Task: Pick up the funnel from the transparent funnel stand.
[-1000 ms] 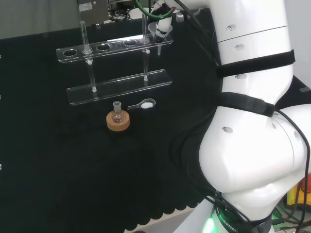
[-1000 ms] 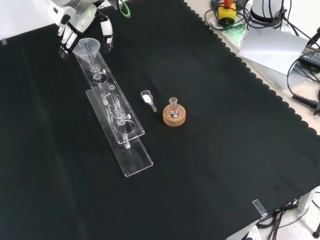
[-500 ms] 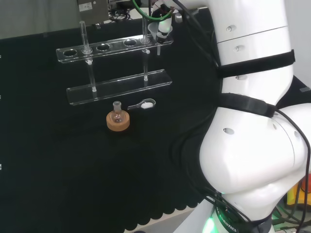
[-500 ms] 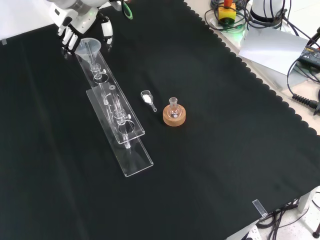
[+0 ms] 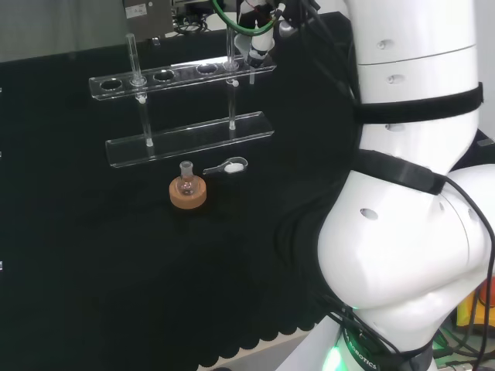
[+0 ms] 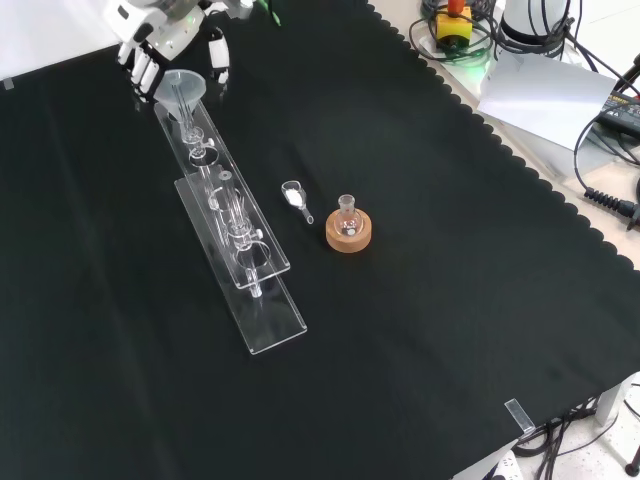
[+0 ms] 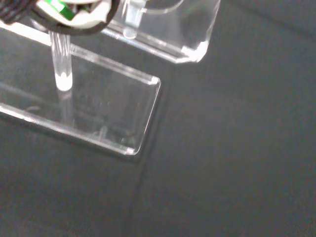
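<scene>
The clear funnel [image 6: 181, 87] is at the far end of the transparent two-tier stand [image 6: 236, 238], its cone above the top shelf. My hand [image 6: 160, 38] comes in from the top of the front view, with fingers [image 6: 215, 62] curled on both sides of the cone. The head view shows the hand [image 5: 260, 43] at the right end of the stand's top shelf [image 5: 178, 76]. In the wrist view a support rod of the stand shows as a clear tube, its tip at the stand's lower plate [image 7: 111, 106].
A cork ring holding a small round flask [image 6: 348, 231] stands right of the stand in the front view, with a clear spoon of white powder [image 6: 294, 195] beside it. A glass tube [image 5: 134, 56] stands upright in the shelf. The cloth's scalloped edge [image 6: 520, 160] runs along the right.
The hand has risen toward the top of the front view, and the funnel has moved up a little with it. Flask and spoon have not moved.
</scene>
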